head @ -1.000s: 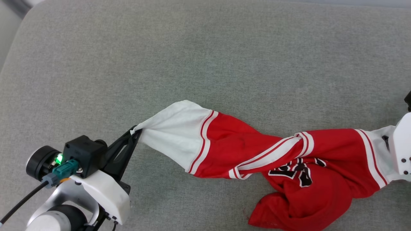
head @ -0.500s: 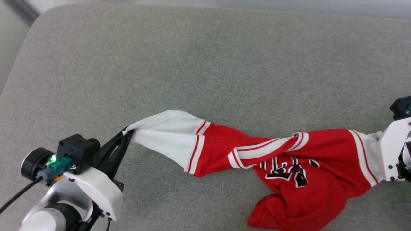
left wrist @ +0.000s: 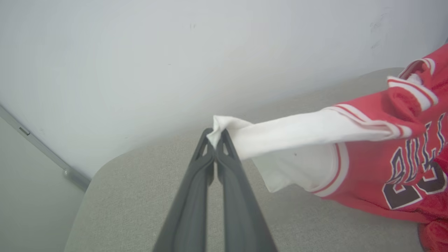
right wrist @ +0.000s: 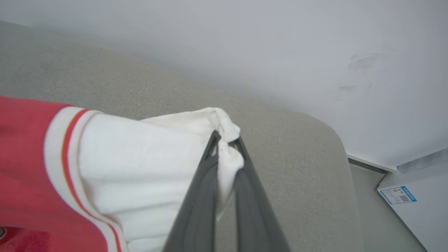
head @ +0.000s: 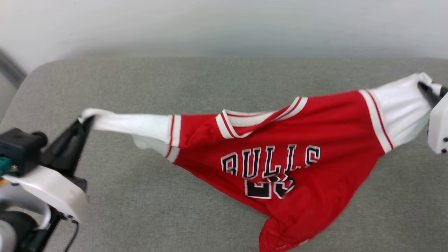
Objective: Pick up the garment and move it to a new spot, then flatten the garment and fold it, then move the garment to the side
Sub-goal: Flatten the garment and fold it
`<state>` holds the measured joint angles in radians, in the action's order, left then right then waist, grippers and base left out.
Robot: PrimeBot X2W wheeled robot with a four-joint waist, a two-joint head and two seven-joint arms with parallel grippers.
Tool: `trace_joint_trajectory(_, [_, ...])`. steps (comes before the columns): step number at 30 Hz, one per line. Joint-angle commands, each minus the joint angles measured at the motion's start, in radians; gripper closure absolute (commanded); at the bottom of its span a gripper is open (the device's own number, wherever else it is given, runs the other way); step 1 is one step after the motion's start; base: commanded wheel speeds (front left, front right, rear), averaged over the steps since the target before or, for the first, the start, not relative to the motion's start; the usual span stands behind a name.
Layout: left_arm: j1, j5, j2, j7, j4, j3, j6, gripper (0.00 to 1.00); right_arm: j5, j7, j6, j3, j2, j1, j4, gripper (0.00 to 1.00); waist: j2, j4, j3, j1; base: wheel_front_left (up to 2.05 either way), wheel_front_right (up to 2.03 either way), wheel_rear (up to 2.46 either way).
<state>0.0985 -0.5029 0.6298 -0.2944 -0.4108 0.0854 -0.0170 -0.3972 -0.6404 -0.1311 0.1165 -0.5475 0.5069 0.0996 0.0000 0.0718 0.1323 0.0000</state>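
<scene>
Left gripper (head: 86,120) is clamped tight on the left sleeve (head: 133,123), right gripper (head: 421,85) is pinching the right sleeve (head: 399,105). The Bulls jersey (head: 315,133) hangs stretched between them, long axis side to side, hem sagging toward the grey cushion (head: 140,203).

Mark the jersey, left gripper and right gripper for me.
jersey (head: 280,134), head view, red chest just above the lettering.
left gripper (left wrist: 215,135), left wrist view, between the fingertips pinching one white sleeve.
right gripper (right wrist: 226,140), right wrist view, between the fingertips pinching the other white sleeve.
</scene>
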Motion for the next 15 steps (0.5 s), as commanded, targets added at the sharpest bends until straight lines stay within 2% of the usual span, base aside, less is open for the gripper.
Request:
trace_joint_trajectory(1, [0.021,-0.001,0.025,-0.008,-0.017,-0.029,0.006,1.0,-0.006,0.02,0.001,-0.007,-0.015,0.022,-0.028,1.0,0.0,-0.032,-0.04,0.0,0.0,0.0,0.0])
trace_joint_trajectory(15, [0.19,-0.066,0.145,-0.052,-0.083,-0.27,0.057,1.0,-0.08,0.124,0.001,-0.031,0.0,0.168,-0.252,1.0,0.0,-0.078,-0.107,0.0,0.0,0.0,0.0])
